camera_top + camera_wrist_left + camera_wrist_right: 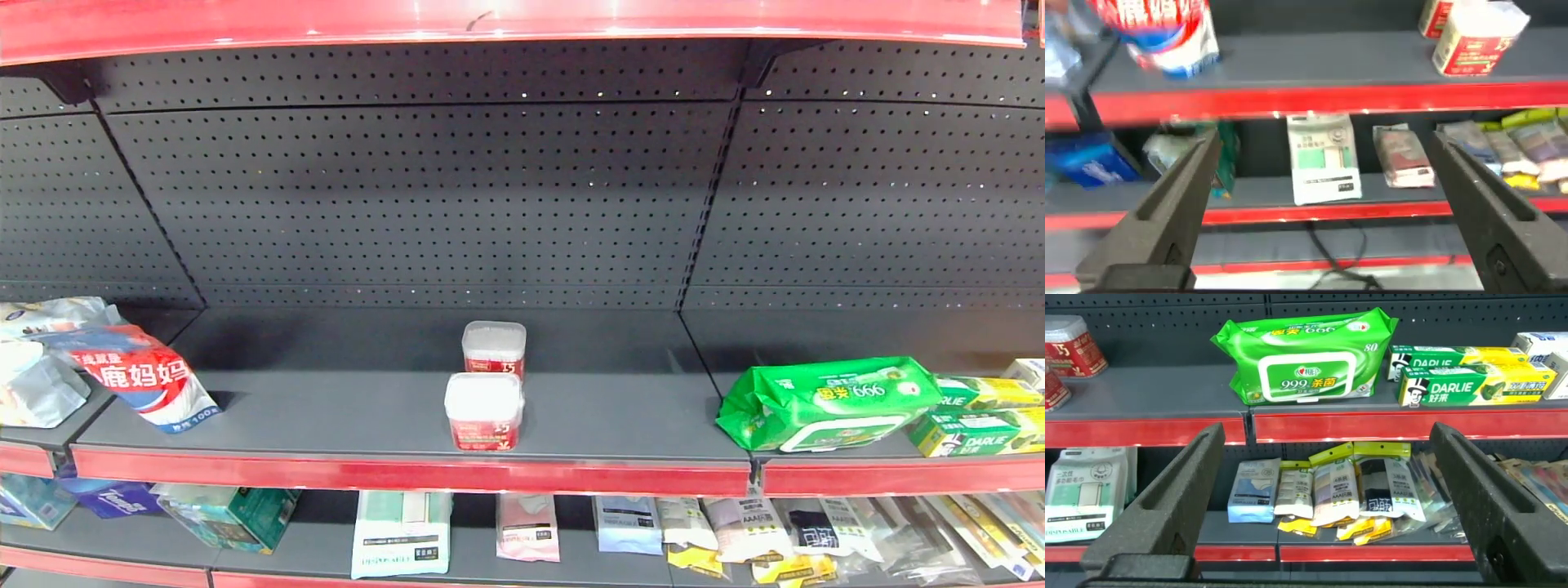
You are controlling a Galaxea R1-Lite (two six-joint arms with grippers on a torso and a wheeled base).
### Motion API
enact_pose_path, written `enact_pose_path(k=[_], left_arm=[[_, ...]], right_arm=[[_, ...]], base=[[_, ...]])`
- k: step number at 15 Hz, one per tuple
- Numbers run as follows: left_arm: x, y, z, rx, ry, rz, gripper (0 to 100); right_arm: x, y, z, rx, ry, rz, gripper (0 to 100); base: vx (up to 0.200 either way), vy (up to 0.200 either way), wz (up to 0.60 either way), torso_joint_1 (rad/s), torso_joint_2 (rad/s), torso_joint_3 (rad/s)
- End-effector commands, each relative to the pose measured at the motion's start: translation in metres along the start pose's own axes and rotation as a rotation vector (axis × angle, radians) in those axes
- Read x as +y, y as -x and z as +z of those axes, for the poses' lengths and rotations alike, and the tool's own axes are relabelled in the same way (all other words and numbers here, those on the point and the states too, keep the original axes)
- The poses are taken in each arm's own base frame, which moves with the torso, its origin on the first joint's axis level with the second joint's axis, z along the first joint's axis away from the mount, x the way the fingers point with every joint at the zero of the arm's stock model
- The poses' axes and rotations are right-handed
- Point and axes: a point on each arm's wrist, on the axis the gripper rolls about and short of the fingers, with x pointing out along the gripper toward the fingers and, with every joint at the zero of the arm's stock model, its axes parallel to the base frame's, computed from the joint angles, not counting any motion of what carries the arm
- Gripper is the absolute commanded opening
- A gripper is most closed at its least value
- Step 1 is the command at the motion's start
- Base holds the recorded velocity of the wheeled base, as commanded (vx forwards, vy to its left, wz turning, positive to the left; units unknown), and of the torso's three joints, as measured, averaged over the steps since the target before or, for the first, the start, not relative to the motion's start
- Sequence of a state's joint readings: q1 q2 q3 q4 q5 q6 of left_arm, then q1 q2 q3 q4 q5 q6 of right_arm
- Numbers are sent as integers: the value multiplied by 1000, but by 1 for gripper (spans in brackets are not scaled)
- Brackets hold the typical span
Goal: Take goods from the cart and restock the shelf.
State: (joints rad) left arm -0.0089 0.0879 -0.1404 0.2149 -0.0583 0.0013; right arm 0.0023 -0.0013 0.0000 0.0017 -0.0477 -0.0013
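Two small white-lidded jars with red labels stand one behind the other at the middle of the grey shelf (392,408): the front jar (483,412) near the red edge, the back jar (493,349) behind it. The left wrist view shows the front jar (1476,41) and the back jar (1436,16) above my left gripper (1323,171), which is open and empty, below the shelf edge. My right gripper (1327,469) is open and empty too, facing the lower shelf beneath a green wipes pack (1305,358).
A red-and-white bag (147,377) and pale bags lie at the shelf's left. The green wipes pack (829,402) and green toothpaste boxes (976,418) lie at its right. The lower shelf holds several packets (539,527) and boxes. Bare shelf spans both sides of the jars.
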Motion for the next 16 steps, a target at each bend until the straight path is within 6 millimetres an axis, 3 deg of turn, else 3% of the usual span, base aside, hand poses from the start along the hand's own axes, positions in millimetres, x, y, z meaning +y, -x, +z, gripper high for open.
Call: enact_pose_path(k=[1,6,9,16], left_arm=[[0,5,-9,-67,-11,11,100],[-1,-4,-13,-163,-76,-36,100],[5,-6,-13,-216,43,195,100],[2,-6,-13,-204,-68,88,100]], right_arm=[[0,0,0,3,0,1,100],[0,0,0,1,0,1,100],[0,0,0,1,0,1,100],[0,0,0,1,2,1,100]], base=[[0,0,0,0,0,0],[0,0,0,0,0,0],[0,0,0,0,0,0],[0,0,0,0,0,0]])
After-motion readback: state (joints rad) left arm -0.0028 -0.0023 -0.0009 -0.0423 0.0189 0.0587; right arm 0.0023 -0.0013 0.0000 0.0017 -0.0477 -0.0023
